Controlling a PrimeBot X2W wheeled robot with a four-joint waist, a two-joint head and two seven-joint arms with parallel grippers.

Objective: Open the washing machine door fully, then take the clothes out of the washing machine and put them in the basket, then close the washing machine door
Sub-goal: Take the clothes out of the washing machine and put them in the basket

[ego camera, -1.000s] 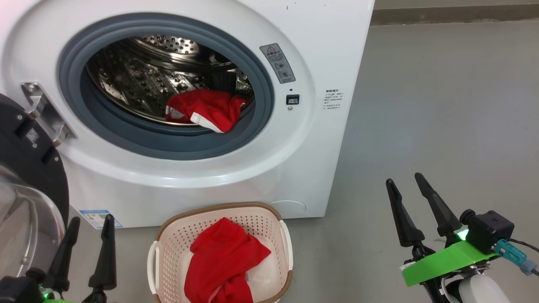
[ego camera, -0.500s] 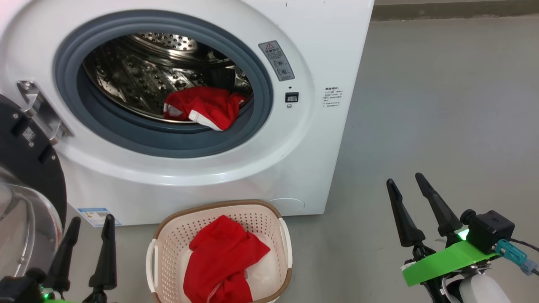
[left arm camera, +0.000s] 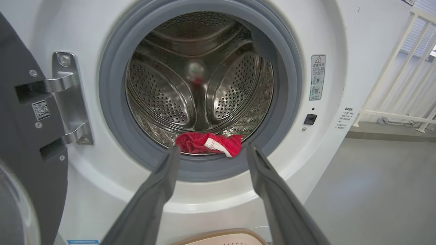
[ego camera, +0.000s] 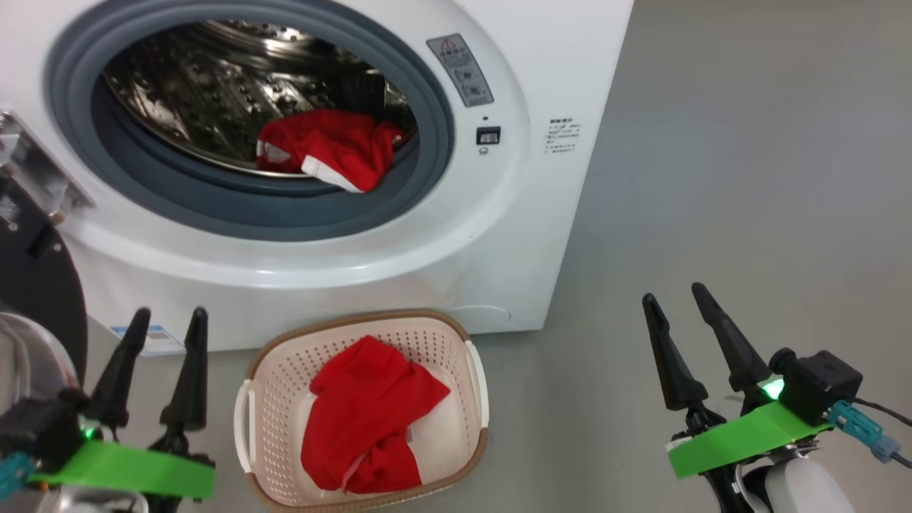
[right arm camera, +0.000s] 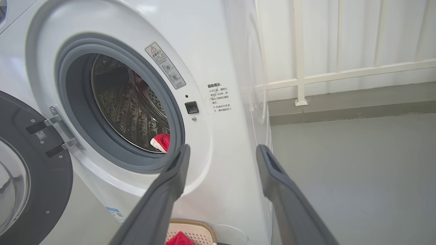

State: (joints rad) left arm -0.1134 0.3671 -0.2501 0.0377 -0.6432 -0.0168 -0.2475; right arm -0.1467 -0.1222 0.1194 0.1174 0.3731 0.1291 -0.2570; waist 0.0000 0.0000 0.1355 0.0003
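The white washing machine (ego camera: 499,235) stands with its black-rimmed door (ego camera: 32,285) swung wide open to the left. A red garment with white trim (ego camera: 324,148) lies at the front of the steel drum (left arm camera: 190,88), partly on the grey gasket. Below the machine the cream basket (ego camera: 474,377) holds another red garment (ego camera: 367,413) over something white. My left gripper (ego camera: 167,317) is open and empty, left of the basket. In the left wrist view its fingers (left arm camera: 160,190) frame the drum's red garment (left arm camera: 209,143). My right gripper (ego camera: 673,296) is open and empty over the floor at the right.
Grey floor (ego camera: 748,178) stretches to the right of the machine. A white railing (right arm camera: 323,76) stands along the wall behind it. The door's metal hinge (left arm camera: 66,98) sits at the opening's left side. The basket's rim (right arm camera: 190,223) shows at the machine's foot in the right wrist view.
The head camera has tilted down and shifted, so the machine and basket sit higher in view. My left gripper has moved further into view. Clothes and basket lie as before.
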